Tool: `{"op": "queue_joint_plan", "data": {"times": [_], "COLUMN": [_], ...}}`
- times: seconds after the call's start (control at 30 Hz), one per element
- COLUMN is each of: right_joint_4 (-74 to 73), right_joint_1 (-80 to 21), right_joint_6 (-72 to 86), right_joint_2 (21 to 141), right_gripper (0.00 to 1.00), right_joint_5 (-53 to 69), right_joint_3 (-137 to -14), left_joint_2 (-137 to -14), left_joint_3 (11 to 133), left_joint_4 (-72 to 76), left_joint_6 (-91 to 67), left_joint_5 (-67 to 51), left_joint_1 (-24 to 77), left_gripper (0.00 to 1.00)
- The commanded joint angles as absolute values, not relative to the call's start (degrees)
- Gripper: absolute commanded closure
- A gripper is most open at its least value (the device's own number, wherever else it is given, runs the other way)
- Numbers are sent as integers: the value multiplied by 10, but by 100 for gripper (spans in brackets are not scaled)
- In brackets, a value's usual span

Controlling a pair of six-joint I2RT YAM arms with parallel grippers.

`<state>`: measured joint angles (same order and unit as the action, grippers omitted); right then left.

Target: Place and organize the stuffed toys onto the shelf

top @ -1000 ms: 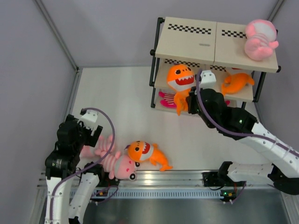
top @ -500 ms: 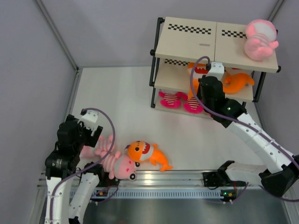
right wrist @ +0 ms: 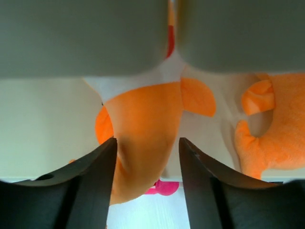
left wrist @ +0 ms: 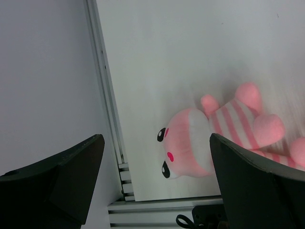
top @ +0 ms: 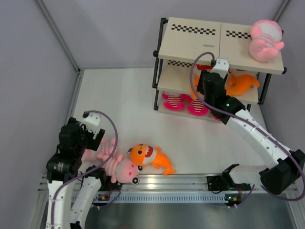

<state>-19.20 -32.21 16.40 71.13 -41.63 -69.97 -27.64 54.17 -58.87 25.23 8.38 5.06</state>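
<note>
Grey panel walls [top: 28, 71] close in the workspace at the left, back and right. They meet a white table [top: 124, 95] whose near edge carries a ribbed aluminium rail [top: 181, 180].

At the left, the left end effector [left wrist: 155, 143] hangs with its fingers spread wide, holding nothing. Below it a pale pink round-headed striped plush doll [left wrist: 190, 152] lies on the table just beside the rail. Close against the doll's right side lies an orange plush shark with a white toothy mouth [top: 150, 156], also on the table.

Farther right, toward the back wall, stands the three-tier shelf with a black metal frame and beige checker-edged boards [top: 190, 45]. Two magenta plush creatures with striped bellies [top: 175, 101] lie side by side on a lower board.

The right end effector [right wrist: 147, 143] is inside the middle tier. Its fingers are parted around a second orange shark [right wrist: 138, 114], with a pale gap by the right finger. A third orange shark [right wrist: 276, 124] lies just to the right on the same tier. A second pink striped doll [top: 265, 40] sits at the right end of the top board.
</note>
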Motion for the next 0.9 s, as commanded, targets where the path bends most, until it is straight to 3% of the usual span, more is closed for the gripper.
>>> {"op": "queue_joint_plan", "data": {"times": [0.0, 0.17, 0.43, 0.53, 0.67, 0.87], "right_joint_4": [-193, -205, -234, -239, -255, -168], "right_joint_1": [-314, -319, -428, -517, -573, -627], "right_joint_6": [163, 174, 66, 34, 47, 94], "right_joint_2": [708, 645, 574, 555, 576, 653], "right_gripper": [42, 32, 29, 29, 29, 28], "right_joint_5": [-406, -396, -350, -273, -33, 93], "right_joint_3": [-725, -702, -706, -690, -648, -505], "left_joint_2": [-272, -272, -269, -268, -265, -264], "left_joint_3": [536, 534, 528, 522, 518, 514], "left_joint_4": [-587, -588, -587, -587, -587, -587], "left_joint_6": [254, 254, 252, 252, 251, 250], "left_joint_5": [82, 82, 76, 76, 76, 73], "left_joint_1": [48, 48, 48, 47, 44, 40], "left_gripper": [1, 1, 1, 1, 1, 1]}}
